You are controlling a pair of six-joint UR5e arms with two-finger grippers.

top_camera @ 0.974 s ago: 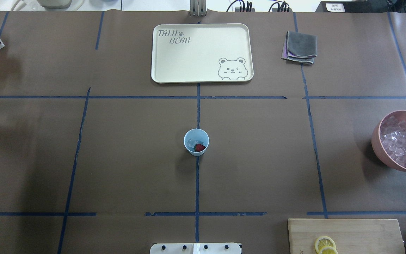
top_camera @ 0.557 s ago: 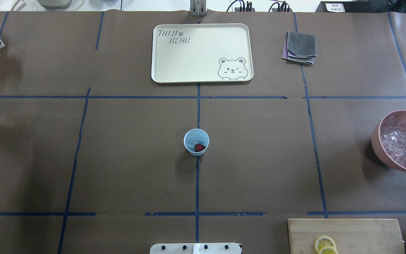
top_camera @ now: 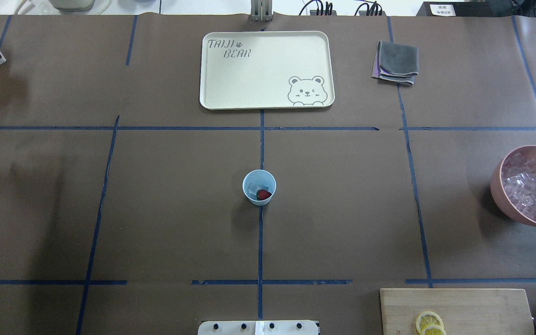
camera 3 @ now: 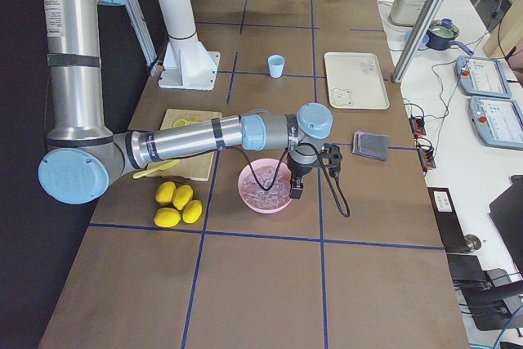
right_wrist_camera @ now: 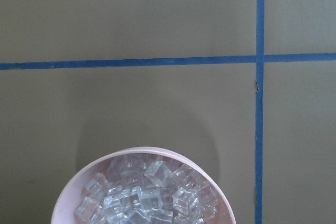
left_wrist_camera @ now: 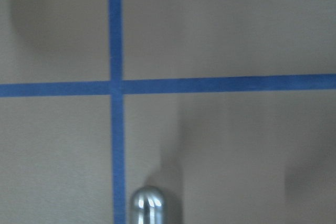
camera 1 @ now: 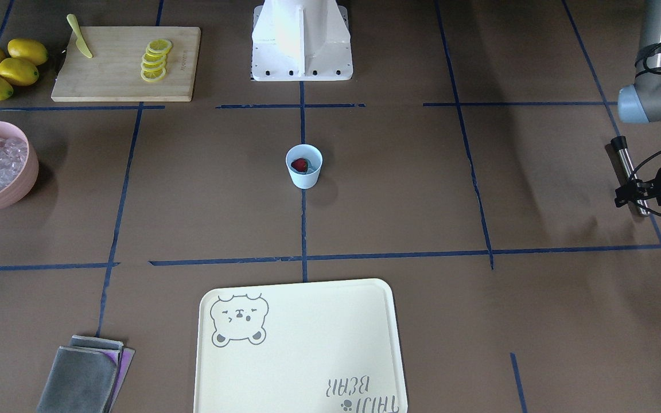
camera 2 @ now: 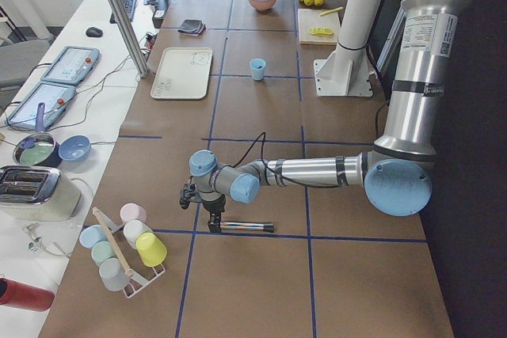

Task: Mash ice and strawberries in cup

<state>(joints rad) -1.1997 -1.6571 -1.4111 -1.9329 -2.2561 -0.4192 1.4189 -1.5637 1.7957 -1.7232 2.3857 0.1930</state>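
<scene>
The light-blue cup stands upright at the table's centre, and also shows in the front view. Inside it lie one dark-red strawberry and clear ice. My left gripper is far off at the table's left end, right over a metal rod that looks to lie on the table. I cannot tell whether it grips the rod. The left wrist view shows only the rod's rounded end. My right gripper hangs over the pink bowl's far rim. It is open.
The pink bowl of ice cubes sits at the right edge. A cream tray and a folded grey cloth lie at the far side. A cutting board with lemon slices, lemons and a cup rack sit near the ends.
In the overhead view a black part of the left gripper has come into view at the left edge and its shadow has shifted. The cup and its contents have not moved.
</scene>
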